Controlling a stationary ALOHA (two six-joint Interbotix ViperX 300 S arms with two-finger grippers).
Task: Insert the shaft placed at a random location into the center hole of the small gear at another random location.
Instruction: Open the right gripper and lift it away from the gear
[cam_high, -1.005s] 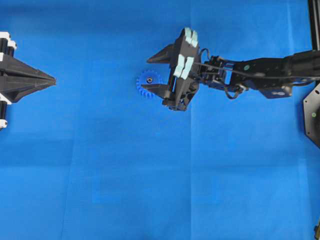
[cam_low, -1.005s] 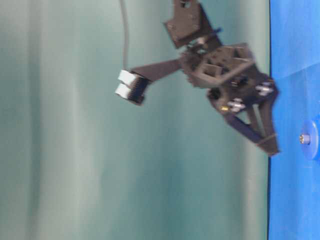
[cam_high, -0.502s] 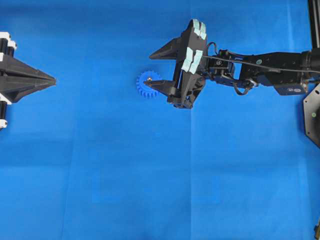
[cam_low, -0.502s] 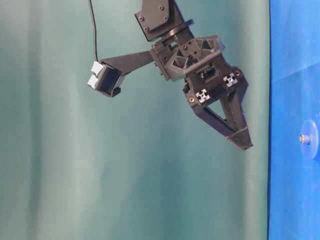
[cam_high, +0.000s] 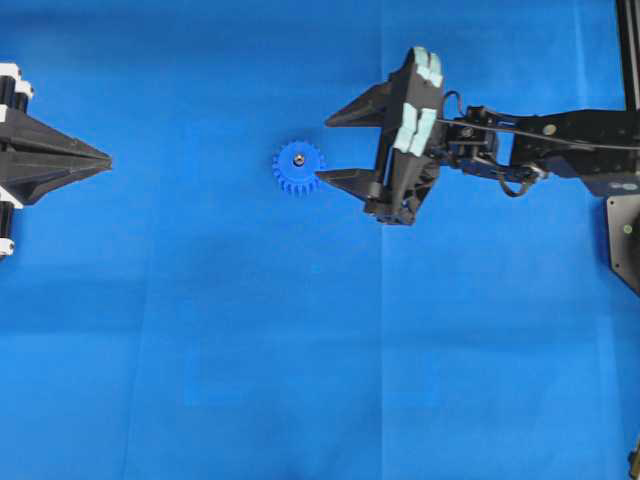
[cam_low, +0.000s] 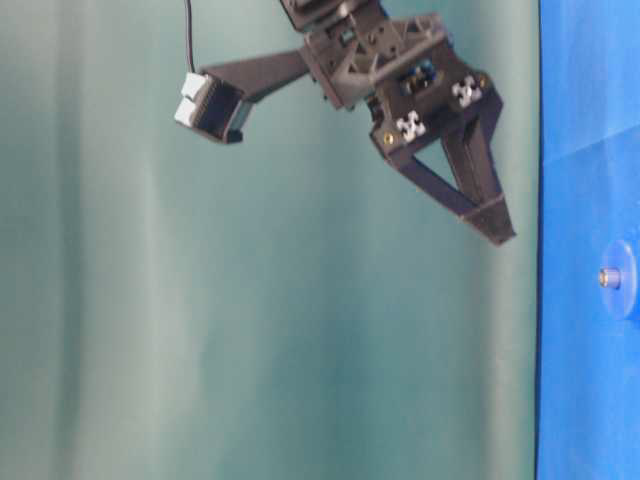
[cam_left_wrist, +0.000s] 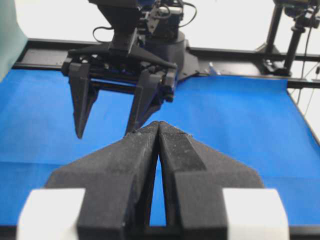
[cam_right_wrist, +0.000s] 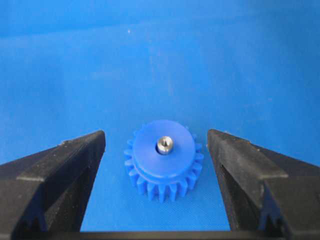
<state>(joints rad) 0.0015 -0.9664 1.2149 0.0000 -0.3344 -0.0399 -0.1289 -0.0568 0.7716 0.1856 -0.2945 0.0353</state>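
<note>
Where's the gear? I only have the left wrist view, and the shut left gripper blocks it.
Observer: In the overhead view the gear lies flat on the cloth, just left of the right gripper.
Operator: Is the shaft in it?
Observer: Yes. In the right wrist view the shaft stands in the gear's middle, its silvery end showing.
Operator: Is the right gripper touching the gear?
Observer: No. The table-level view shows its tips hanging clear of cloth and gear, and the right wrist view shows open jaws with nothing held.
</note>
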